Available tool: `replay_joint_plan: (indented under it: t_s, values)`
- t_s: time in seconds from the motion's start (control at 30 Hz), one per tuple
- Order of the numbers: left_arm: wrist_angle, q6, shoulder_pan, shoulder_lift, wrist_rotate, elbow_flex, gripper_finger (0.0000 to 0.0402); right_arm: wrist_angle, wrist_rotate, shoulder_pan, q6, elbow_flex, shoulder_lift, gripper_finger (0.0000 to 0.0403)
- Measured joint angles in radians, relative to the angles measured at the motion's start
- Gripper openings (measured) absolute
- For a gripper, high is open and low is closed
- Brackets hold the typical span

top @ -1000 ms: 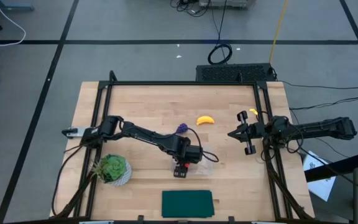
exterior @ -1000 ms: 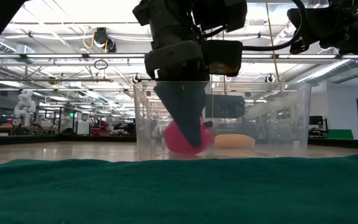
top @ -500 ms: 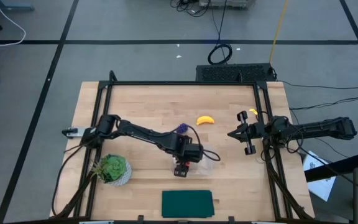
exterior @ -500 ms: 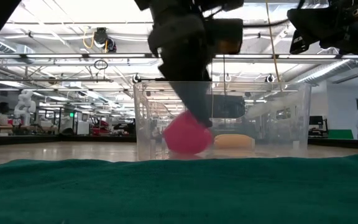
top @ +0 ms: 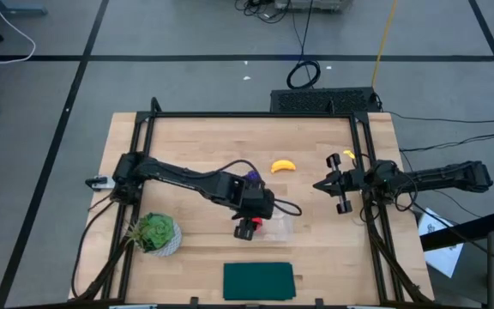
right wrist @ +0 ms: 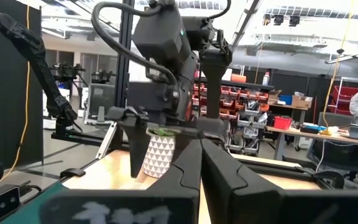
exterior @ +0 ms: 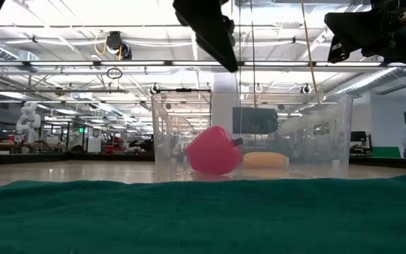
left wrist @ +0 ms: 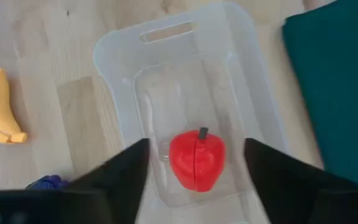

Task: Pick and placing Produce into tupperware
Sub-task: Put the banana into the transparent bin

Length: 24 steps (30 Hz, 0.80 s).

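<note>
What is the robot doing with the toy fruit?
The left pincer is open and sits above the clear tupperware. The red fruit lies inside it, with nothing gripping it. The yellow banana and the purple grapes are on the wooden table, outside the box. The right pincer waits shut near the table's right edge.

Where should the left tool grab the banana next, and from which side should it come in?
Across the middle of the banana, coming straight down from above. It lies flat on the bare table, apart from the tupperware, so its thin curved body would probably fit between the left tool's open fingers, set across the curve.
</note>
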<state>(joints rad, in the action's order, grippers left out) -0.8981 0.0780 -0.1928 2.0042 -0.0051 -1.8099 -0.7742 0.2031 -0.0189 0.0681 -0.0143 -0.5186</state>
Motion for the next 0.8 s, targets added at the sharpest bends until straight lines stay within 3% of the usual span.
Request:
replay_joint_plan:
  t_s: [0.23, 0.3, 0.5, 0.67, 0.8]
  values:
    - [-0.045, -0.011, 0.001, -0.003, 0.003, 0.0, 0.0053, -0.007, 0.0, 0.0, 0.0, 0.0, 0.0, 0.0]
    - [-0.048, -0.012, 0.001, -0.003, 0.003, 0.0, 0.0015, -0.007, 0.0, 0.0, -0.003, 0.0, 0.0, 0.0]
    - [-0.041, 0.006, 0.0, -0.003, -0.018, 0.0, 0.0017, -0.008, 0.0, 0.0, -0.003, 0.0, 0.0, 0.0]
    - [-0.046, 0.044, -0.012, -0.024, -0.123, 0.003, 0.0003, -0.007, 0.0, 0.0, -0.003, 0.0, 0.0, 0.0]
    - [-0.039, 0.044, -0.021, -0.085, -0.148, 0.002, 0.0009, -0.002, 0.0, 0.0, -0.003, 0.0, 0.0, 0.0]
